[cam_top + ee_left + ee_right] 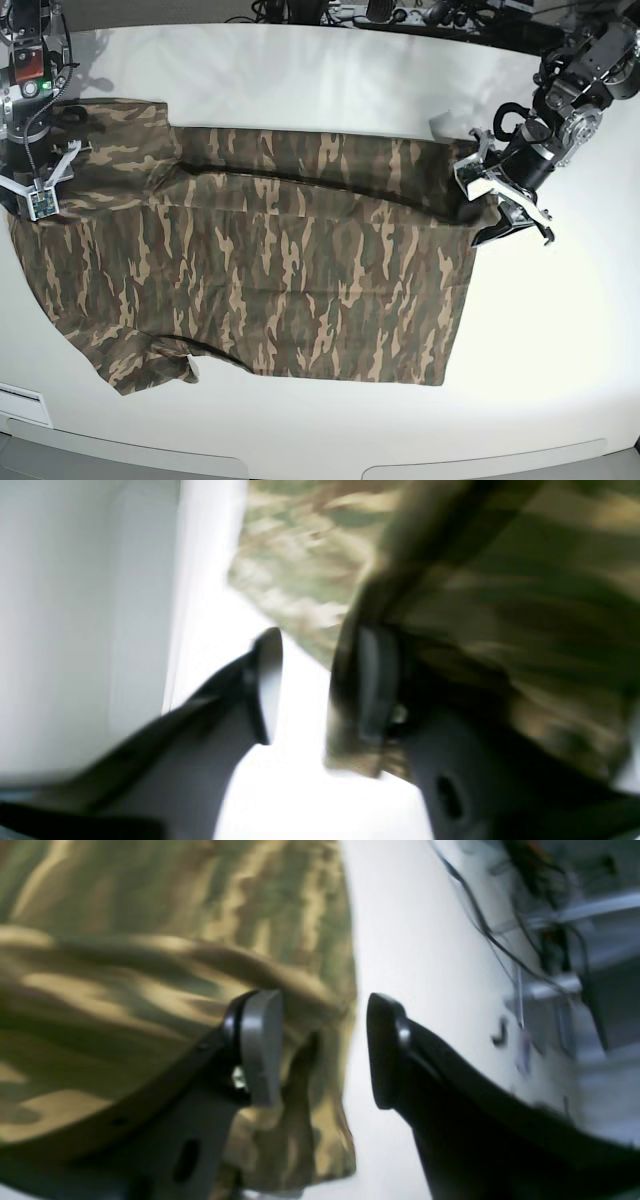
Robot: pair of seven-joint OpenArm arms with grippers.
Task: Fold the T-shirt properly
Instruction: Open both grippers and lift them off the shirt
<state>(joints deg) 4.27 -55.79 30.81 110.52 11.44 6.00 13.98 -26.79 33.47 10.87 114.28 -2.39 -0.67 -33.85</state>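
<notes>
Base view first, from the near edge of the white table: the T-shirt lies spread across the middle and left of it, one sleeve nearest the front at the lower left. Its long axis runs left to right, the straight hem end toward the right, the sleeve end toward the left. Farther back, a dark crease along the far side suggests one lengthwise fold is already laid over. I'd judge the job barely begun; the sleeves and the crosswise folds are left.

At the shirt's right end the left gripper has its jaws apart, cloth draped over one finger but not pinched. At the left end the right gripper also stands parted, fabric beside one finger, nothing clamped.
</notes>
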